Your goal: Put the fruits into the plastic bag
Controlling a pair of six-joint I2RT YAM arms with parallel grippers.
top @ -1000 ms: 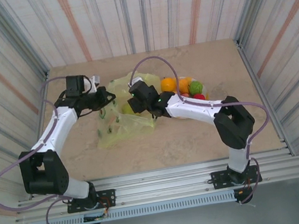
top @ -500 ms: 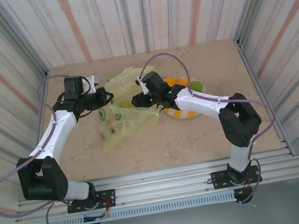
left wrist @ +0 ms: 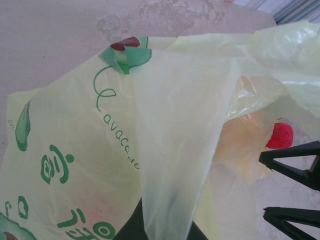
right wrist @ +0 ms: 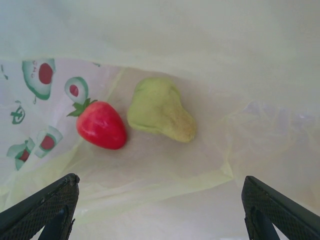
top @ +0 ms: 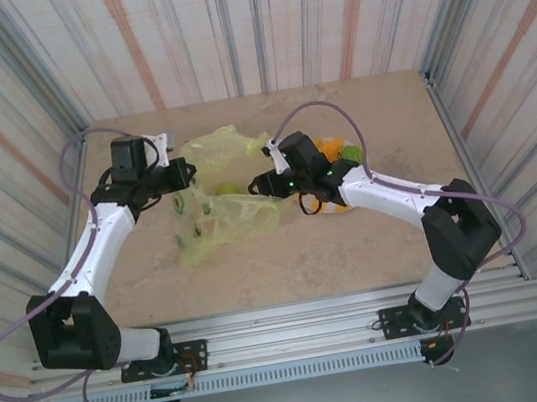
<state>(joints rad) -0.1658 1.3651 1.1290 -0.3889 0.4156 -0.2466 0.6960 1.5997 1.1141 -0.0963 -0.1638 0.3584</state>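
Because the right gripper (right wrist: 160,182) hangs with its fingers spread wide and empty at the mouth of the plastic bag (top: 226,217), its wrist camera looks at a slant on two fruits lying inside on the film: a red strawberry (right wrist: 101,126) and a pale green pear (right wrist: 160,116), just beside each other. The left gripper (top: 184,173) reaches the bag's far-left edge and, by my reading, pinches a fold of film to hold the mouth up. The bag is thin, limp and slippery; I judge it will sag or slide if dragged, so a handle or rim fold is the place to grip. The fruits look light, hard and glossy, likely to roll, and are best taken across the middle. Beyond the right wrist, more fruits (top: 333,148) sit on the striped plate (top: 315,206). The table (top: 355,239) is smooth pale beige; striped corrugated walls (top: 252,21) close it in.
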